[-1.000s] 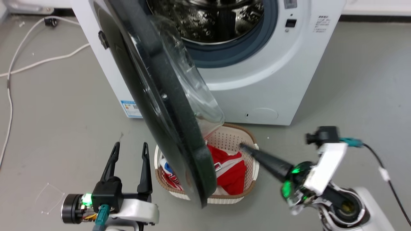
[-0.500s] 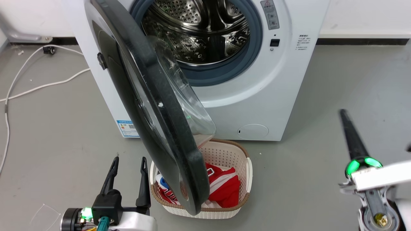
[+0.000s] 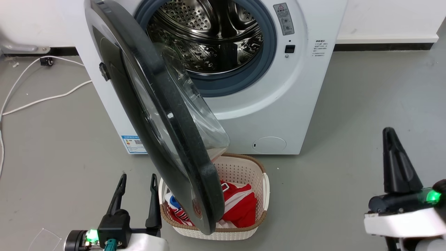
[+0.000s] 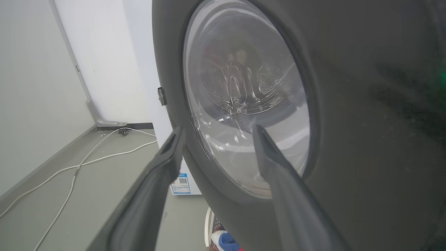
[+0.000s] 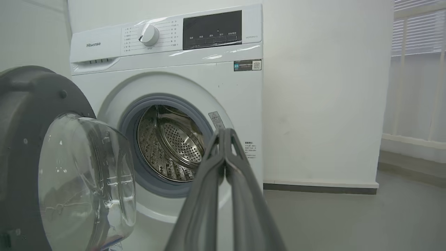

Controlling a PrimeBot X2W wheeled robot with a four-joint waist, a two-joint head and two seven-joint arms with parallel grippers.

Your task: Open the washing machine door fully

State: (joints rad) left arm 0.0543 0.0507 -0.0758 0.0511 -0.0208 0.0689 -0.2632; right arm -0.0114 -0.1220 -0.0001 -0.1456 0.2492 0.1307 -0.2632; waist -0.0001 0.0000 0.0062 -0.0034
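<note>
Two claws, neither touching washing machine door (image 3: 167,115). Door stands out from hinge side, edge-on in head view, long axis 11 to 5 o'clock, lower rim over basket (image 3: 266,184). Your left claw (image 3: 138,176): fingers apart, empty, low at 7 o'clock, door just at its 1 o'clock, so nearer arm. Your right claw (image 3: 389,131): fingers together, empty, well apart at 4 o'clock. Left wrist view gives you outer face close ahead. Right wrist view gives glass bowl side and drum (image 5: 170,146). Likely: wider swing needs push from bowl side.
</note>
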